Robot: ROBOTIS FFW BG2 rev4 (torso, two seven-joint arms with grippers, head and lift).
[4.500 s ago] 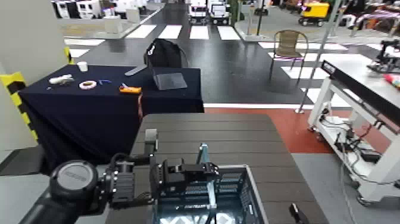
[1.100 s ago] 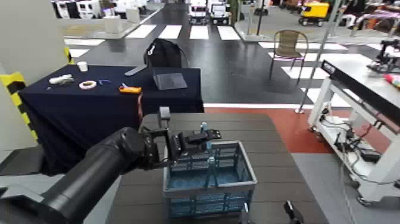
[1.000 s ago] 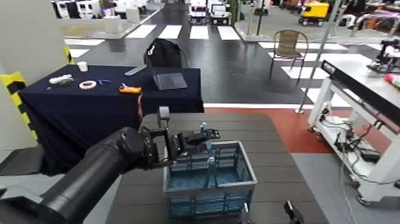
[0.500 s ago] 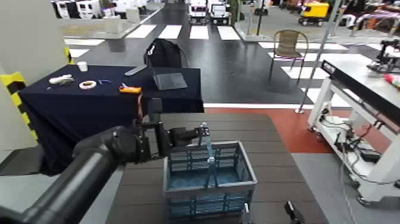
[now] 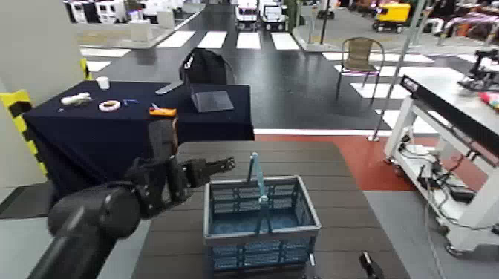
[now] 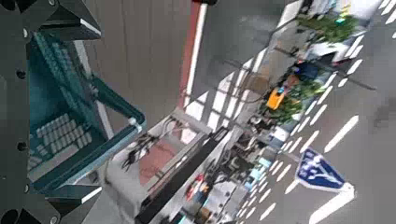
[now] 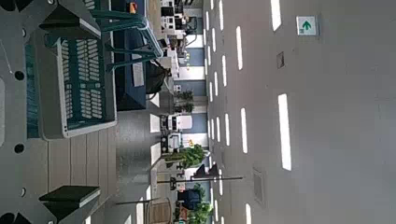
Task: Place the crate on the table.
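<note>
The blue lattice crate (image 5: pixel 260 221) stands upright on the dark brown slatted table (image 5: pixel 297 159), near its front, with the thin teal handle (image 5: pixel 255 178) raised. My left gripper (image 5: pixel 220 165) hovers open just left of the handle, apart from it and holding nothing. In the left wrist view its fingers (image 6: pixel 73 21) stand wide apart, with the crate (image 6: pixel 56 121) beyond them. Only the tip of my right gripper (image 5: pixel 367 264) shows at the table's front right. The right wrist view has its fingers (image 7: pixel 73 198) spread and empty, with the crate (image 7: pixel 70 84) farther off.
A navy-draped table (image 5: pixel 111 130) with small items and a laptop stands behind on the left. A white-framed workbench (image 5: pixel 453 93) is at the right. A chair (image 5: pixel 364 53) and a black bag (image 5: pixel 204 67) lie beyond.
The left gripper has drawn back leftward from the crate's handle. The crate has stayed still on the table over the last second; earlier it was nearer me with the gripper at the handle.
</note>
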